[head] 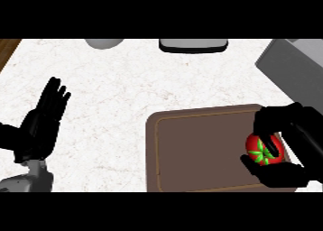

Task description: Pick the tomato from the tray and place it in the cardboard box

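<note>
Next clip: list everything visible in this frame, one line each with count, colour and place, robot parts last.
tomato: one, red with a green star-shaped calyx, at the tray's right edge, inside the right hand's curl.
tray: one, brown, lower centre-right of the counter.
counter: one, white marbled, filling most of the view; a strip of wood shows at the upper left corner.
grey rounded object: one, top edge, cut off.
white and dark object: one, top edge centre, cut off.
grey box-like object: one, upper right, partly out of view.
left robot hand: black, open, fingers up, resting at left.
right robot hand: black, curled round the tomato.
</note>
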Motion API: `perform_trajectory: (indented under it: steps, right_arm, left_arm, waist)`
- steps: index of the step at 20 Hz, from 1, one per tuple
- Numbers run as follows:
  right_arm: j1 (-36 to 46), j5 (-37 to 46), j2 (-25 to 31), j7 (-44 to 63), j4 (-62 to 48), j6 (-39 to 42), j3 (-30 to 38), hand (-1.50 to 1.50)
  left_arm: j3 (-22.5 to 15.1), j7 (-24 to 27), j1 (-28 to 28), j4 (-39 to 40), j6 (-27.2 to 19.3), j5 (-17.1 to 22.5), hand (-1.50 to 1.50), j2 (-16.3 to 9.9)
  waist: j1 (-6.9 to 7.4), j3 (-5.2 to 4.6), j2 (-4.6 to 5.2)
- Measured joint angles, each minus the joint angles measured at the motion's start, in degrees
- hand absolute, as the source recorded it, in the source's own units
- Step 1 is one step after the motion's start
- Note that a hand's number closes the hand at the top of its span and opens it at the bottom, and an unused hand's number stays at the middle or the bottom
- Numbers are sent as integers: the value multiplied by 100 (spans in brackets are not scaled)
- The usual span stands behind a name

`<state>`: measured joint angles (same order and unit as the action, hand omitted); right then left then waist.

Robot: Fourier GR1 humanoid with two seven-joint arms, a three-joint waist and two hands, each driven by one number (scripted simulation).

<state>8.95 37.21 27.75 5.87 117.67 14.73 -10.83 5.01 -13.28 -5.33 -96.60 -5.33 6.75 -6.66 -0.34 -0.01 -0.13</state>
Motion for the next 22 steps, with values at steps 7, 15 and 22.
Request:
perform_trajectory:
  steps: [7,15,22]
  right_arm:
    - [854,-557,-90,898,-164,99,1324,150]
    - [1903,-841,482,731,-1872,345,2336,150]
    - [2414,-170,768,-184,-3646,-430,2496,150]
  left_arm:
    - [-48,7,-54,60,-6,-50,0,37]
    - [-78,33,91,-67,78,-26,0,56]
    - [-28,-39,-188,117,58,-38,0,34]
  waist:
    - [30,-2,9]
    - [81,0,19]
    - [124,2,43]
